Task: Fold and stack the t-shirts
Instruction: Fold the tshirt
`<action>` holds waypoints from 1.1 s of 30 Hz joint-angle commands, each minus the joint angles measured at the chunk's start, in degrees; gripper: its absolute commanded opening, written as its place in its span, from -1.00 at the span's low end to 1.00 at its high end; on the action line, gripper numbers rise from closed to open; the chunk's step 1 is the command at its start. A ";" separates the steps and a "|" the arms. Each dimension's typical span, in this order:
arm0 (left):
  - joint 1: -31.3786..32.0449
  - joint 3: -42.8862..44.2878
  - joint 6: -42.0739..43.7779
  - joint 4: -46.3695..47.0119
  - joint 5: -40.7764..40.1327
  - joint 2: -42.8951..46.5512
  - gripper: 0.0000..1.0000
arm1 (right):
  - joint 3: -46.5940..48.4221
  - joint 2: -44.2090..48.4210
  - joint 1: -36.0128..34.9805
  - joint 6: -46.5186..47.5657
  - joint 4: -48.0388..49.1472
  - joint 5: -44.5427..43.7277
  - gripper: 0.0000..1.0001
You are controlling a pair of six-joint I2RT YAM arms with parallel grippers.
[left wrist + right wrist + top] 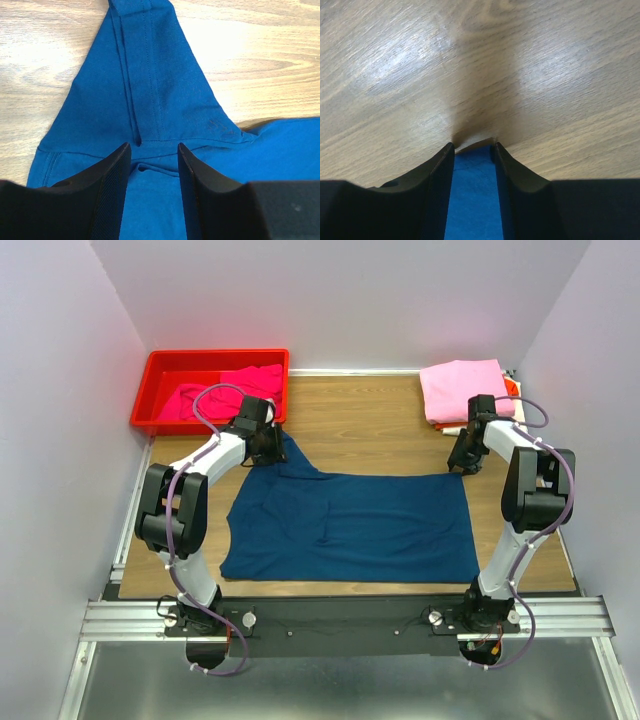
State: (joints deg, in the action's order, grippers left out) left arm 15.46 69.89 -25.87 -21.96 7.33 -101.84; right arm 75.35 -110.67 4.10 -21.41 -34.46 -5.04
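Observation:
A dark navy t-shirt (350,525) lies spread flat on the wooden table, one sleeve pointing to the far left. My left gripper (268,443) is low over that sleeve's seam, jaws open with the blue cloth (150,90) under and between the fingertips (122,155). My right gripper (462,462) is at the shirt's far right corner, jaws open and astride the cloth's edge (472,200). A magenta tee (225,390) lies in the red bin. A folded light pink tee (462,388) tops a stack at the far right, with an orange edge (512,388) under it.
The red plastic bin (215,356) stands at the far left corner. The stack of folded tees sits by the right wall. Bare wood (370,430) lies between bin and stack. Purple walls close three sides.

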 commanded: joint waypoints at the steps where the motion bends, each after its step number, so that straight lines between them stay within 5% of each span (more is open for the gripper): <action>1: -0.35 0.87 1.17 0.33 -0.65 -0.55 0.01 | -1.08 0.37 0.03 -0.83 0.18 -0.76 -0.23; 14: -0.61 1.21 1.87 0.07 -1.53 -0.37 0.01 | -1.79 0.11 0.73 -0.92 -0.87 -6.73 -0.99; 33: 0.62 9.48 1.79 2.00 5.59 -8.81 -0.03 | 3.13 -2.79 5.92 -0.30 -1.14 -8.14 -0.99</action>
State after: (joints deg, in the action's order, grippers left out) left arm 15.16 78.30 -24.43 -20.93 10.13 -109.01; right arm 76.29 -111.22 9.76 -22.22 -35.03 -11.75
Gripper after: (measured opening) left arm 0.489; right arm 0.006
